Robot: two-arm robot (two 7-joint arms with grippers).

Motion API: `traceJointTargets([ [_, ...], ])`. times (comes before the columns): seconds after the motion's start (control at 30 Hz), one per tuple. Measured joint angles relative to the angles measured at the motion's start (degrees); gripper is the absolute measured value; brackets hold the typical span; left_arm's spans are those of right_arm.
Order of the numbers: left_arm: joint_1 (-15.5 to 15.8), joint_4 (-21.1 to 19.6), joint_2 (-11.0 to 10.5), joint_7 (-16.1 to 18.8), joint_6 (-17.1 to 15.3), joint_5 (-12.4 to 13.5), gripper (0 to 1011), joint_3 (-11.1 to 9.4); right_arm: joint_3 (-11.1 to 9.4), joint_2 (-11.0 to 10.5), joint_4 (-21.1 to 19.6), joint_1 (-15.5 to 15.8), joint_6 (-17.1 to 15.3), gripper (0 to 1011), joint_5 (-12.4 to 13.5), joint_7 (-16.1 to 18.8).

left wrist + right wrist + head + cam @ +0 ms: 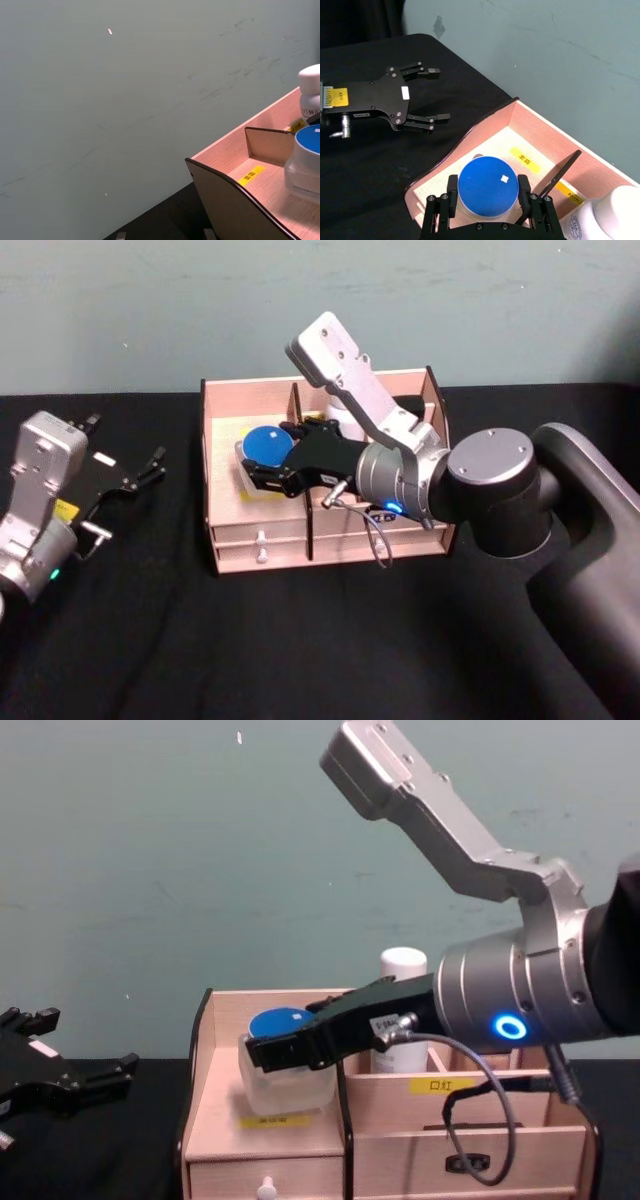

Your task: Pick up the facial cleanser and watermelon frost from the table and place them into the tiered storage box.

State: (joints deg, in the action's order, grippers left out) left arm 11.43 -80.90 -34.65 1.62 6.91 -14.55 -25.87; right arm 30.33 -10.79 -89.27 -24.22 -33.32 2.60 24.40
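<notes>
Item 1, box (pixel 225 480): pale-wood organiser, centre of the head view, standing on the black worktop (pixel 150 640). Drawers at its front were shut. Yellow labels showed on the compartment floors.

Item 2, blue-lidded jar (pixel 267 445): clear body, blue lid; which of the two named products it was could not be read. It sat inside the box's left compartment, lower centre of the right wrist view. Whether its base rested fully on the floor could not be told.

Item 3, white bottle (pixel 403 1010): upright in the rear compartment just right of the divider, centre of the chest view; already stowed.

Item 4, right gripper (pixel 262 468): reached into the left compartment from the right of the head view, fingers (pixel 452 186) set on either side of the jar and gripping it.

Item 5, left gripper (pixel 148 470): fingers spread and holding nothing, above the worktop at the left of the head view, well apart from the box.

Status, by judgement: both items were within the box and none lay on the worktop. What remained appeared to be letting go of the jar and drawing the right arm clear.
</notes>
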Motion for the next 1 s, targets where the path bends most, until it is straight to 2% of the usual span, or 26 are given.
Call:
traceJointTargets([
  [0.3, 0.00, 0.00, 0.00, 0.00, 0.00, 0.00, 1001, 0.00, 0.08, 0.85, 2.06, -0.84, 0.45, 723, -0.07, -0.45],
  [0.73, 0.00, 0.00, 0.00, 0.00, 0.00, 0.00, 1001, 0.00, 0.17, 1.07, 2.53, -0.97, 0.47, 723, -0.41, -0.60],
  [0.8, 0.00, 0.00, 0.00, 0.00, 0.00, 0.00, 1001, 0.00, 0.17, 1.06, 2.51, -0.97, 0.47, 738, -0.40, -0.60],
  [1.0, 0.00, 0.00, 0.00, 0.00, 0.00, 0.00, 1001, 0.00, 0.15, 1.04, 2.46, -0.97, 0.47, 903, -0.40, -0.60],
])
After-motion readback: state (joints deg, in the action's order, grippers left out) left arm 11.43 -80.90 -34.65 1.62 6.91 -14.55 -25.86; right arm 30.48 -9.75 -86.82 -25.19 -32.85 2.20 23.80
